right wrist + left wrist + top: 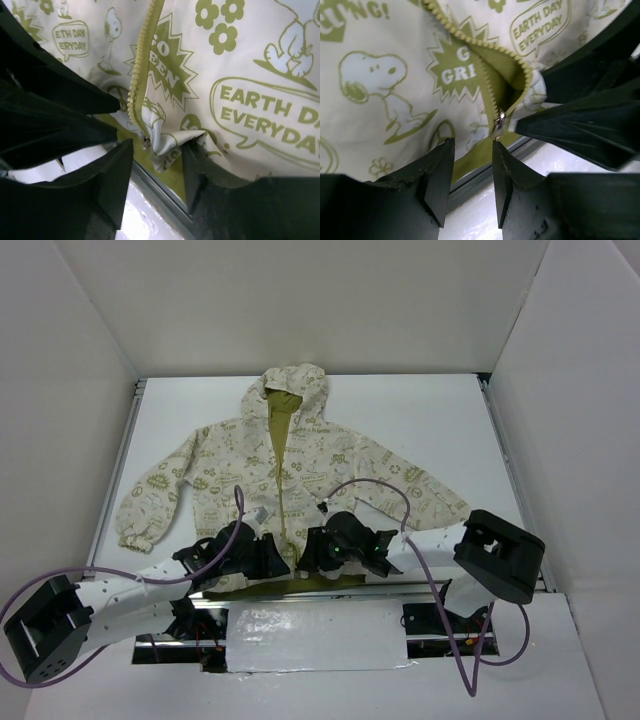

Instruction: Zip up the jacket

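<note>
The cream jacket with olive doodle prints lies flat, hood at the far side, its olive zipper unzipped. Both grippers sit at the near hem, either side of the zipper's bottom end. My left gripper is open with nothing between its fingers; the metal slider hangs just past its right fingertip. My right gripper is open too. A folded hem corner hangs between its fingers, against the right one, unpinched. In the top view the left gripper and right gripper nearly touch.
The table's grey metal front edge runs right under both grippers. White walls close in the table on three sides. A purple cable loops over the jacket's right side. A shiny white panel lies between the arm bases.
</note>
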Robot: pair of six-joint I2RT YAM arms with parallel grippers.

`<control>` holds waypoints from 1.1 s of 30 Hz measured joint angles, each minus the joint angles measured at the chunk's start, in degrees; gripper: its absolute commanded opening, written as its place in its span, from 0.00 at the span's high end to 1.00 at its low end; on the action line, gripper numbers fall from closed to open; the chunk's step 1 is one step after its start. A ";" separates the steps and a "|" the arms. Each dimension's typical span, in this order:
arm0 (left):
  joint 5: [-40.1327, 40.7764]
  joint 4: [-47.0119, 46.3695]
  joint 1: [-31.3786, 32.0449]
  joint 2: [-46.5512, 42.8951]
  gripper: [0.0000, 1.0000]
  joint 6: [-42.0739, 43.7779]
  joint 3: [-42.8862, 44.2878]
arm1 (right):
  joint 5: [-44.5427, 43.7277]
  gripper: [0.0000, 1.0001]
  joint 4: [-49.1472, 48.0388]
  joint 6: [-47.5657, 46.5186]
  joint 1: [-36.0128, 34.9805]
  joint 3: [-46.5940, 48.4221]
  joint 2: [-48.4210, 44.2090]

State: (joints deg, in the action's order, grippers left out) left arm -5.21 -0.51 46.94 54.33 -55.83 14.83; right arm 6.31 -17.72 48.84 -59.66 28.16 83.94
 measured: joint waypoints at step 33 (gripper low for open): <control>-1.20 -3.98 0.13 -2.56 0.43 -5.79 -1.79 | 11.04 1.00 -50.73 17.55 2.67 -16.61 8.83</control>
State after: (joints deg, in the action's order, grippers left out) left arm -6.42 -4.49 47.07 51.77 -61.63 13.04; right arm 17.34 -68.45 66.39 -56.99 11.55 92.77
